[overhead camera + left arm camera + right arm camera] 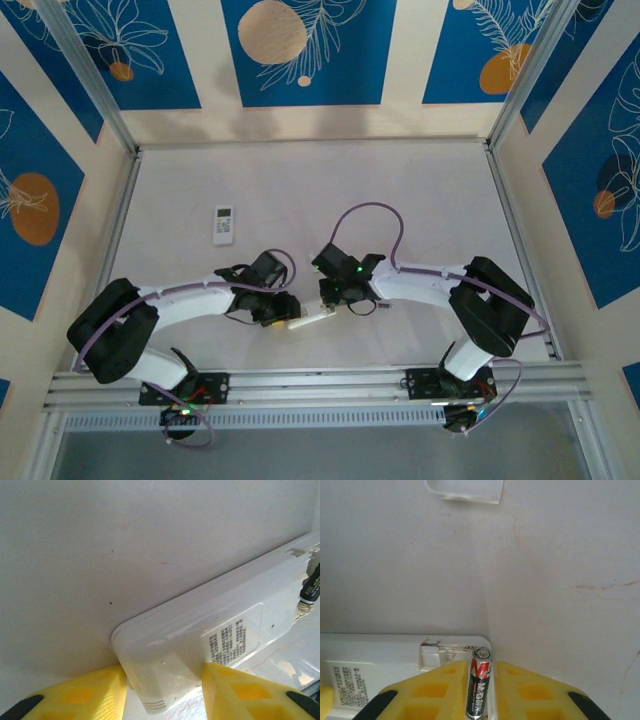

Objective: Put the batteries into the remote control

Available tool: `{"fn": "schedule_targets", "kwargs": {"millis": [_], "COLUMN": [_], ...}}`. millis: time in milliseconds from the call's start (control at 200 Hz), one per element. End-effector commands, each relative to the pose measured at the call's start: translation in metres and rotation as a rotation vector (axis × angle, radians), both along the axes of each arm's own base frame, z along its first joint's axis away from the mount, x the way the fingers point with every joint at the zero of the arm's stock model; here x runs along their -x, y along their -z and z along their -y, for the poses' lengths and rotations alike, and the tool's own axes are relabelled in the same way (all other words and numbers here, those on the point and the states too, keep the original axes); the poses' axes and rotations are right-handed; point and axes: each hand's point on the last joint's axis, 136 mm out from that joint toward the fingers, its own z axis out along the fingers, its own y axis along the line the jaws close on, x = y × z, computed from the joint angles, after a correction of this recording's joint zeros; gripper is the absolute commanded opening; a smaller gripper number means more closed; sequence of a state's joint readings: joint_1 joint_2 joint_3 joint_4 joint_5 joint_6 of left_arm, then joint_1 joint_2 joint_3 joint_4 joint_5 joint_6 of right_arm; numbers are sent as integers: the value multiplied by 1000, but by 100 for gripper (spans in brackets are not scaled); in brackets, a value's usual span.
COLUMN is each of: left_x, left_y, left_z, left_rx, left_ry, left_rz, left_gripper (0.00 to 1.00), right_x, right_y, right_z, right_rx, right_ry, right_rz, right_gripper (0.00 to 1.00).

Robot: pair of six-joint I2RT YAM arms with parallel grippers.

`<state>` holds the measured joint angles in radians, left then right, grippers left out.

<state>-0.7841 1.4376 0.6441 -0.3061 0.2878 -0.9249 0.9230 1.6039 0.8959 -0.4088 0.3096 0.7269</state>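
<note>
So on the bench (420,200) there's a spare remote (223,224) lying toward the left edge, well apart from everything else. Around the middle of the near edge, the left claw (165,692) is clamped on one end of the remote (200,640), label side up. The right claw (480,695) has a dark battery (479,680) pinched between its fingers, tip right at the remote's open compartment end.

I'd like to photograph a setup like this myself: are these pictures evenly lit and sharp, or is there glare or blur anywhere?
Top view: soft, even light, only faint shadows on the table. Left wrist view: bright sheen on the remote, its label print fuzzy, the yellow fingers soft-edged. Right wrist view: the battery print fairly sharp; the table darker on the left.
</note>
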Motion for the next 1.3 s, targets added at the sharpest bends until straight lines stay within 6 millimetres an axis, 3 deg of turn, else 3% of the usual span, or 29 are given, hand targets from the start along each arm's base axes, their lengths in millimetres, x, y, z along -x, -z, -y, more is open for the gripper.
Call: {"fn": "schedule_targets", "kwargs": {"millis": [0,375,740,890,1115,1225,1295], "left_x": [6,6,5,6,6,6,5], "left_y": [16,18,17,17,16,16,17], "left_z": [-6,-5,-4,-6,-5,-6,-5], "left_rx": [-55,-53,-50,-52,-50,-51,-52], "left_ry": [24,25,25,19,20,20,22], "left_rz": [-9,-16,-14,-12,-11,-7,-8], "left_gripper": [43,43,43,43,43,43,43], "right_x": [-1,13,41,54,75,79,75], "right_y": [-3,14,25,38,49,55,52], "right_z": [-7,4,4,20,28,34,28], "right_rx": [-23,72,79,137,181,196,181], "right_ry": [-3,-66,-141,-102,-60,-24,-37], "right_rz": [-12,-35,-109,-183,-304,-322,-312], "right_gripper": [21,16,14,14,14,14,14]}}
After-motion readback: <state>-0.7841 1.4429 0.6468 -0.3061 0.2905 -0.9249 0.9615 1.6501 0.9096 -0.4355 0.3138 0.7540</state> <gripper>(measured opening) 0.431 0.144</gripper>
